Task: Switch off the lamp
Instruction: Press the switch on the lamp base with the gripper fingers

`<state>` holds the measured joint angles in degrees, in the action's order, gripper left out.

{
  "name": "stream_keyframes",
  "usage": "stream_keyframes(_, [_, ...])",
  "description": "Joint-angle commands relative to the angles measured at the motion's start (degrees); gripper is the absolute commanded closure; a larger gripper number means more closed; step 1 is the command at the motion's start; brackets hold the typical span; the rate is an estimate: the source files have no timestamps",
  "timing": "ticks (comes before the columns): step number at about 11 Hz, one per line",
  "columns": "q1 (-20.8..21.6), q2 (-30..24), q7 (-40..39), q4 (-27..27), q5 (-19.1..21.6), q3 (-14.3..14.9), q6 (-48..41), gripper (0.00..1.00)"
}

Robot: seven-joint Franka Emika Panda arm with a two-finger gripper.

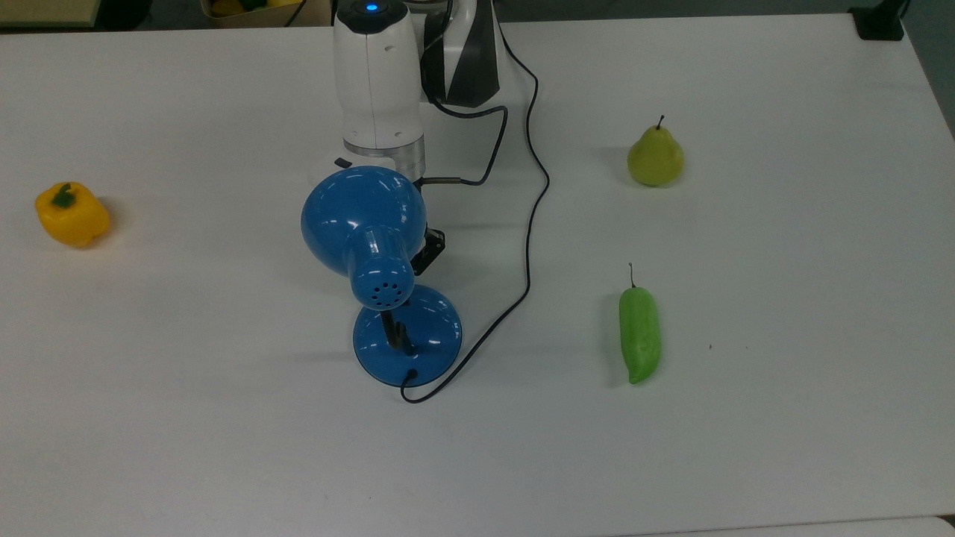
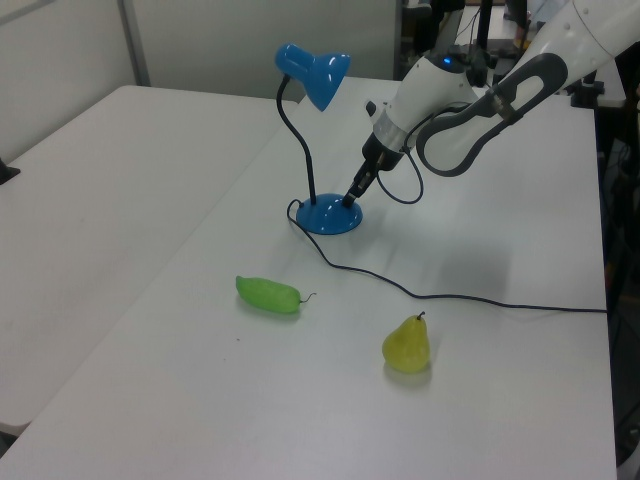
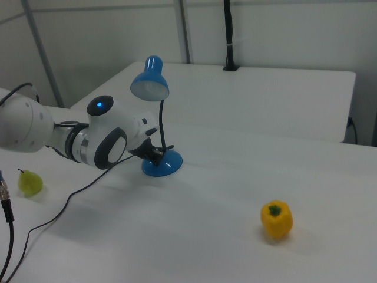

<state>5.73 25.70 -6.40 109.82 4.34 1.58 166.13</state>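
One gripper [image 2: 350, 197], its tip down at the base of one lamp [image 2: 312, 78].

The gripper tip sits at the top of the lamp's round blue base [image 2: 329, 216], on the side toward the arm; in the left view it reaches in from the base's right, slanting downward along the wrist's line. Its fingers are closed. The lamp's long axis is upright: the black neck [image 2: 299, 150] rises from the base and bends over to the dome shade, which hangs above and slightly arm-ward of the base in the top view. The shade looks unlit, so the switch press may already be done. Counted outward: one black cord [image 1: 527, 246], one green pepper [image 1: 639, 334], one pear [image 1: 655, 156], one yellow bell pepper [image 1: 71, 215], all well apart on one white table [image 1: 783, 432].
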Motion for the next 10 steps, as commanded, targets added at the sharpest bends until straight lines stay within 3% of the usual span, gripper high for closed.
stream_keyframes(1, [0.5,-3.8,0.9,1.9,0.6,-0.6,-9.5,1.0])
stream_keyframes(3, [0.5,-7.6,0.6,1.2,0.6,-0.8,-19.5,1.0])
stream_keyframes(6, [0.5,-13.0,0.0,-2.2,-0.1,-0.8,-41.6,1.0])
stream_keyframes(8, [0.5,-16.7,0.1,-2.2,-0.1,-0.8,-49.1,0.99])
stream_keyframes(10, [0.3,-21.5,0.2,-2.2,0.1,-0.2,-56.5,0.83])
